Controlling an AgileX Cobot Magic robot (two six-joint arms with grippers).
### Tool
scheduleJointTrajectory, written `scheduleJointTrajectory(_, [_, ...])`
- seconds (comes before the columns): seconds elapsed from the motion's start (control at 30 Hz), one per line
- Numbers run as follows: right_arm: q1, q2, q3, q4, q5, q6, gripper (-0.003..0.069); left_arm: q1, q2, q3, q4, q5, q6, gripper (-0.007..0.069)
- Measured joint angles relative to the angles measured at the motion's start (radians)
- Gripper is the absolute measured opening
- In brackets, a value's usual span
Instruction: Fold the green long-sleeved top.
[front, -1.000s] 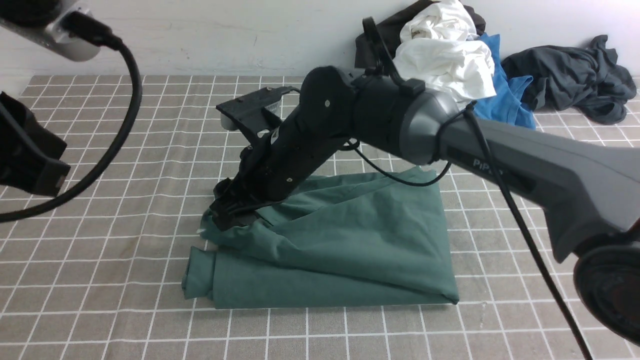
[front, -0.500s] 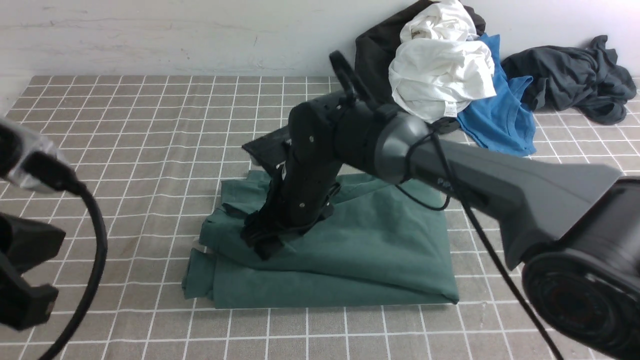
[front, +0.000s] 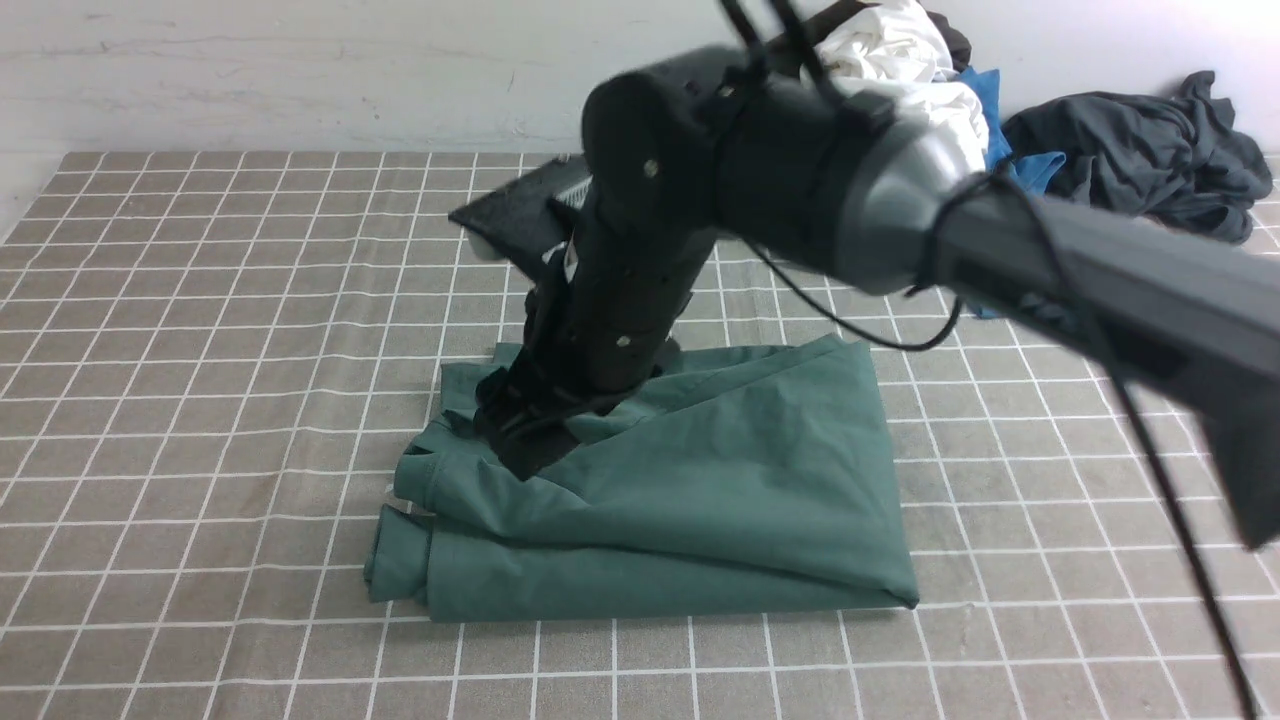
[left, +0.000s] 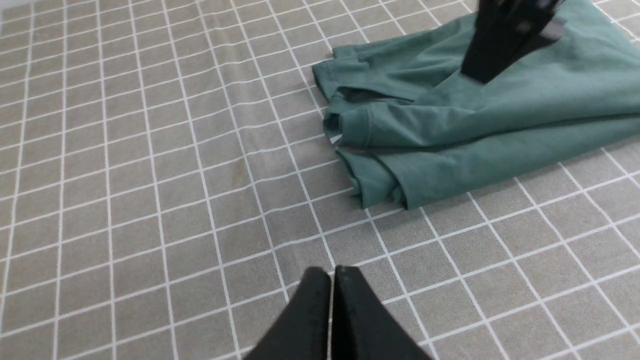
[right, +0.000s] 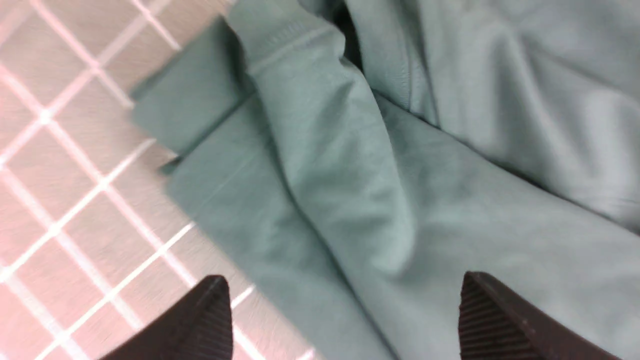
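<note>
Directly beneath the right gripper (right: 345, 310), whose jaws stand wide apart with nothing between them, the green long-sleeved top (front: 700, 500) lies in a folded, still rumpled bundle on the checked counter (front: 200, 350). A loose flap ridges up just under the fingertips (right: 210, 310). To finish well, I would lower onto that ridge, pinch only the top layer and lay it flat. The left gripper (left: 331, 310) is clenched empty, well clear to the side.
</note>
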Motion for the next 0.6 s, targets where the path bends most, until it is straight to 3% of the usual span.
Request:
scheduleJointTrajectory(0.3, [0.0,-0.451,0.383,0.018,-0.034,-0.015,0.0447,0.0,-0.176,0.077,0.021,0.01,-0.015,-0.0007])
scheduleJointTrajectory(0.6, [0.0,-1.034,0.844,0.026,-0.359,-0.013,0.0335,0.0,-0.187,0.078,0.023,0.014,-0.016,-0.0007])
